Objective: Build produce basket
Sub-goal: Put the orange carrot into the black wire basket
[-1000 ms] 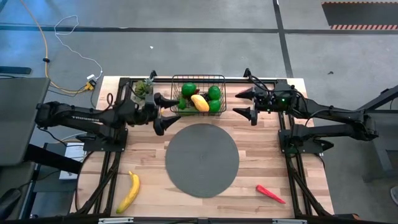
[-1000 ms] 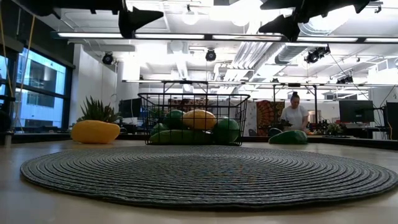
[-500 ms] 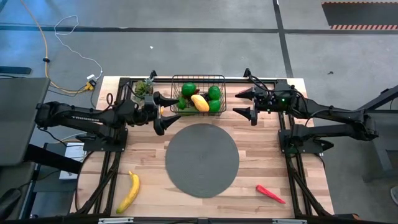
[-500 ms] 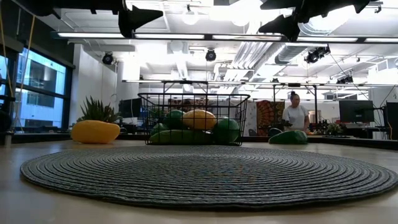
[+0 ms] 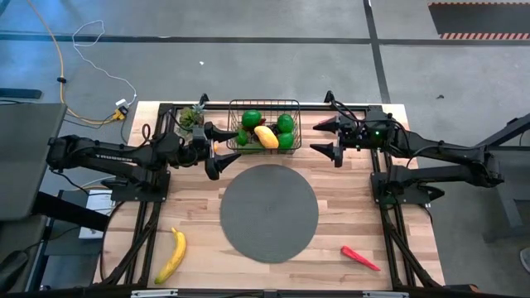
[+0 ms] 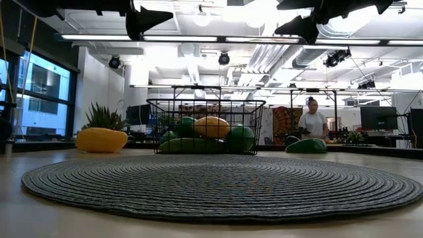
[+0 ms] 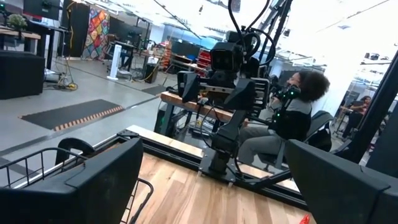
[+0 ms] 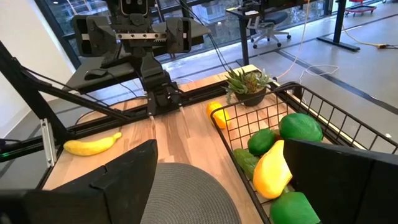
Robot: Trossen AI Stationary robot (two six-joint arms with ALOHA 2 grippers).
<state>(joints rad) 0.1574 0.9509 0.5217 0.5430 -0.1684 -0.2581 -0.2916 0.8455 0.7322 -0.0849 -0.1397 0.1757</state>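
Nothing has moved since the earlier frames. The black wire-mesh basket (image 5: 265, 126) sits at the wooden table's (image 5: 348, 211) far edge, holding green limes (image 5: 252, 119) and a yellow piece. The left gripper (image 5: 214, 149) and right gripper (image 5: 329, 137) hover beside it, both spread wide and empty. A yellow banana (image 5: 171, 256) lies near the front-left corner.

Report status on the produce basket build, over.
Left gripper and right gripper open, empty, flanking basket. Banana and chilli on table, outside it. Nothing in the way.
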